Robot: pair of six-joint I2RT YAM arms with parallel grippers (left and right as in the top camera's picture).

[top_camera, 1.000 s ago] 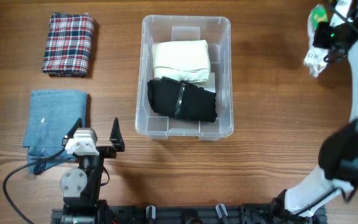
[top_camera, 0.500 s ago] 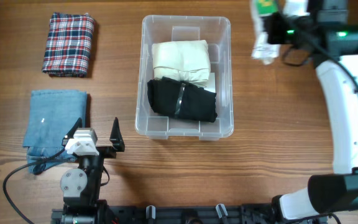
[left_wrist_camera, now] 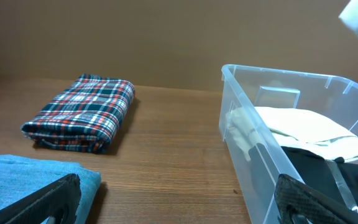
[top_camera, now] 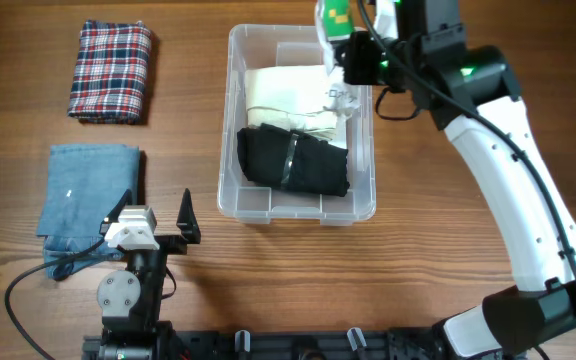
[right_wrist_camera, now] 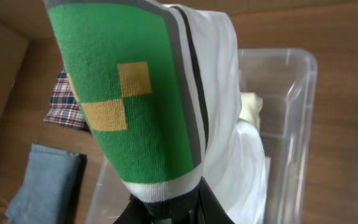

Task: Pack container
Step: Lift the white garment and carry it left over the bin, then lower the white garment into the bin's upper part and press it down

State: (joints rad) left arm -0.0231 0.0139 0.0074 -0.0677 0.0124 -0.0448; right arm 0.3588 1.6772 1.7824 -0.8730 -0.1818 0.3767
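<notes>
The container (top_camera: 225,130) is a clear plastic bin at the table's middle, with a folded cream cloth (top_camera: 288,92) at its far end and a folded black garment (top_camera: 293,160) in front of that. My right gripper (top_camera: 356,55) hangs over the bin's far right corner. It is shut on a white knit garment with a green panel and yellow squares (right_wrist_camera: 123,93), which dangles above the bin's rim (right_wrist_camera: 291,59); the jaws (right_wrist_camera: 173,208) pinch its lower hem. My left gripper (top_camera: 158,215) rests open near the front left, left of the bin wall (left_wrist_camera: 253,143), with nothing between its fingers.
A folded red, white and blue plaid cloth (top_camera: 111,72) lies at the far left. A folded blue cloth (top_camera: 88,195) lies in front of it, beside the left gripper's left finger (left_wrist_camera: 48,199). Bare wooden table lies right of the bin.
The right arm has swung left from the table's far right edge, carrying the green and white garment to above the bin's far right corner. The left arm has stayed still.
</notes>
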